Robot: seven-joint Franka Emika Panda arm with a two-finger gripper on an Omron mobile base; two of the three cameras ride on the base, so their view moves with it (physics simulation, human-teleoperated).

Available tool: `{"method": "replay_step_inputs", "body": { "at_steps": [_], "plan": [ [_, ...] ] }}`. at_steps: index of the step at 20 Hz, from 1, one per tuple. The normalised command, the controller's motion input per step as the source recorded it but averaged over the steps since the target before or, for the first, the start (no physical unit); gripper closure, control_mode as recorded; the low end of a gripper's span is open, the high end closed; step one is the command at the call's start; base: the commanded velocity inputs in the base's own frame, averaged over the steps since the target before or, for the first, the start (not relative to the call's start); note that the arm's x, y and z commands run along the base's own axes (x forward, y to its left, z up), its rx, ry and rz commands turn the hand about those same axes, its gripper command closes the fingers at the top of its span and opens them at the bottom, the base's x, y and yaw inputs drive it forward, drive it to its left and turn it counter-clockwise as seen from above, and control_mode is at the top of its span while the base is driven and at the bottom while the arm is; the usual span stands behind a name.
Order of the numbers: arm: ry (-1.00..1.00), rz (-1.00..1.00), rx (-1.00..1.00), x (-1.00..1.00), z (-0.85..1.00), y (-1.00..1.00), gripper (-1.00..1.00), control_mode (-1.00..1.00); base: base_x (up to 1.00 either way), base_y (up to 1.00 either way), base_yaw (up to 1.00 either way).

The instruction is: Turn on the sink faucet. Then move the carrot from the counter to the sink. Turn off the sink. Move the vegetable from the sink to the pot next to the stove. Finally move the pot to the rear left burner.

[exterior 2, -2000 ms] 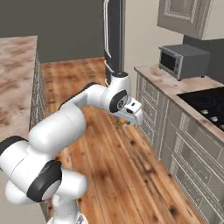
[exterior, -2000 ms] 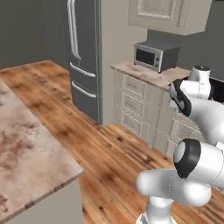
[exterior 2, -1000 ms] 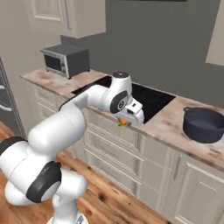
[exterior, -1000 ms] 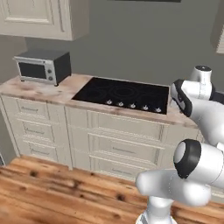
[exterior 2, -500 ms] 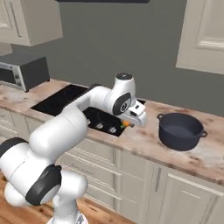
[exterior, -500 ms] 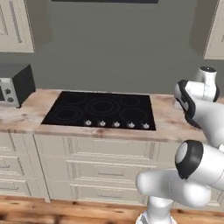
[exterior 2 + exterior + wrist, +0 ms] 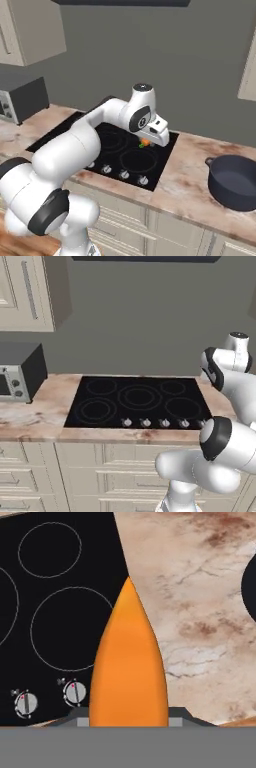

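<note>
- The gripper (image 7: pixel 145 143) is clamped on the carrot (image 7: pixel 129 662), I think.
- The pot (image 7: pixel 236 181) sits off to one side.
- Letting go early would drop it on the stove (image 7: pixel 120 150).

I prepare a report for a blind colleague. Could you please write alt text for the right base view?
A white robot arm holds a small orange carrot in its claw above the black glass cooktop. To the right, a dark grey round pot stands on the beige marble counter.
</note>
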Motion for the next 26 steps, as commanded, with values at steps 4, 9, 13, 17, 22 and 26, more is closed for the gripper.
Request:
{"method": "replay_step_inputs", "body": {
  "at_steps": [4,9,13,17,22,26],
  "plan": [
    [0.0,0.0,0.0,0.0,0.0,0.0,1.0,1.0,0.41,-0.12,-0.12],
    [0.0,0.0,0.0,0.0,0.0,0.0,1.0,1.0,0.4,-0.11,-0.19],
    [0.0,0.0,0.0,0.0,0.0,0.0,1.0,1.0,0.6,0.0,-0.22],
    [0.0,0.0,0.0,0.0,0.0,0.0,1.0,1.0,0.66,0.02,-0.24],
    [0.0,0.0,0.0,0.0,0.0,0.0,1.0,1.0,0.58,0.02,-0.23],
    [0.0,0.0,0.0,0.0,0.0,0.0,1.0,1.0,0.51,0.13,-0.25]
  ]
}}
